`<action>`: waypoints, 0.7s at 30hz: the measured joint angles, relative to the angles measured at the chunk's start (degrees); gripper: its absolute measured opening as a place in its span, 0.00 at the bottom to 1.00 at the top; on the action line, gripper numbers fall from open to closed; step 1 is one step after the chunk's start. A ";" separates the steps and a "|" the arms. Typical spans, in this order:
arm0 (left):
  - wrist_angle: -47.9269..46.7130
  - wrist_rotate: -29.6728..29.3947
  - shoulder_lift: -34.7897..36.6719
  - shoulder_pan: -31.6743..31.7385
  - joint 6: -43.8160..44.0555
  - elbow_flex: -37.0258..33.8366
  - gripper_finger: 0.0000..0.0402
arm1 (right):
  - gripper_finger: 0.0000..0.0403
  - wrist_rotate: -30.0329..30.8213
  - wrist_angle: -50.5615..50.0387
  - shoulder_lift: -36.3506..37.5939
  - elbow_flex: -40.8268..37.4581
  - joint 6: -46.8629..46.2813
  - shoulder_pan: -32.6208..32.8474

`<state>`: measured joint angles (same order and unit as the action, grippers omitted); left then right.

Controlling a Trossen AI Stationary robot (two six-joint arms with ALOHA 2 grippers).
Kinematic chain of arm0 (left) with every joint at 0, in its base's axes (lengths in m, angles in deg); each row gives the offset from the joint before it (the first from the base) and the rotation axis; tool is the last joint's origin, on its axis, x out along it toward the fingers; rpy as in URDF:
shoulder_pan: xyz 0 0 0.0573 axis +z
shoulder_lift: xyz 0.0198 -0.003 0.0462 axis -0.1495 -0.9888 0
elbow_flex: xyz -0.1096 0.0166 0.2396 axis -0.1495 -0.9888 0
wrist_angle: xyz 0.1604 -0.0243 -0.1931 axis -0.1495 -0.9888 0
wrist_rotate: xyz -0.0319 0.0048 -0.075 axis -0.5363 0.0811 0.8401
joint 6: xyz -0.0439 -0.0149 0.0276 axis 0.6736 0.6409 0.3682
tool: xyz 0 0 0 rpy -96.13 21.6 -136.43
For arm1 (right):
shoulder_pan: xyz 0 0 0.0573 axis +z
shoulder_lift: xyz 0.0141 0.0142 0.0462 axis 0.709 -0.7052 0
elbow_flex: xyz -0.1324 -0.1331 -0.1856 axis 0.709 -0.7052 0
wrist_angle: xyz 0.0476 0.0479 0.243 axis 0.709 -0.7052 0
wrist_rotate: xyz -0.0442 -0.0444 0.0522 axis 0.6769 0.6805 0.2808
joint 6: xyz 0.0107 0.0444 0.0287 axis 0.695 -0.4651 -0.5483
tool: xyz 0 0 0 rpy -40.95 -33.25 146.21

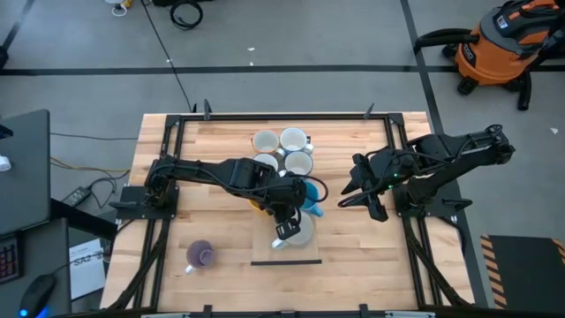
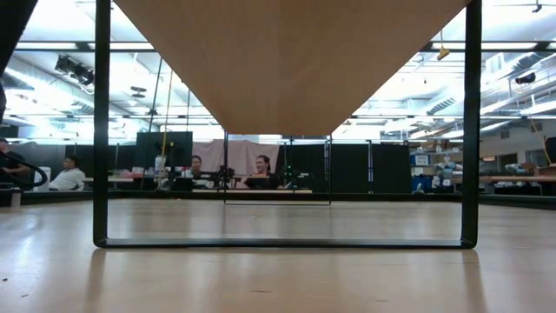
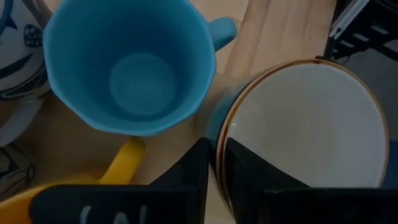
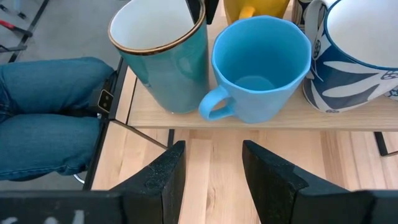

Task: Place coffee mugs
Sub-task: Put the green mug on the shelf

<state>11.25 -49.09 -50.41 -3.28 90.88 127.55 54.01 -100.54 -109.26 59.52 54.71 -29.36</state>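
The left arm stretches from its base at the counter's left edge toward the middle, wrist bent downward. Its pincer (image 1: 284,234) points down, and in the left wrist view its two dark fingers (image 3: 198,163) stand narrowly apart. The right arm is folded near the right edge, its pincer (image 1: 357,196) aimed toward the centre, fingers (image 4: 166,171) clearly spread with nothing between them.
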 joint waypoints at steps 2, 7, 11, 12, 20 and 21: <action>0.15 1.12 0.00 0.02 0.02 0.00 0.14 | 0.41 0.00 0.00 0.00 0.00 0.00 0.00; 1.39 3.45 -0.06 0.03 -0.02 -0.03 0.14 | 0.41 0.00 0.00 0.02 0.00 0.00 0.00; 1.65 3.63 -0.07 -0.02 -0.03 -0.04 0.14 | 0.41 0.00 0.00 0.02 0.00 0.00 0.00; 1.67 3.62 -0.07 0.00 0.00 -0.04 0.14 | 0.41 0.00 0.00 0.02 0.00 0.00 0.00; 2.81 3.52 -0.07 -0.03 4.95 -0.07 0.14 | 0.41 -0.02 -0.02 0.04 0.00 0.00 0.00; 2.84 3.51 -0.07 -0.18 5.78 -0.07 0.14 | 0.41 -0.02 0.00 0.04 0.00 0.00 0.01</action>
<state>14.09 -45.59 -50.47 -3.46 96.66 127.49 53.99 -100.54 -109.21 59.52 54.71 -29.35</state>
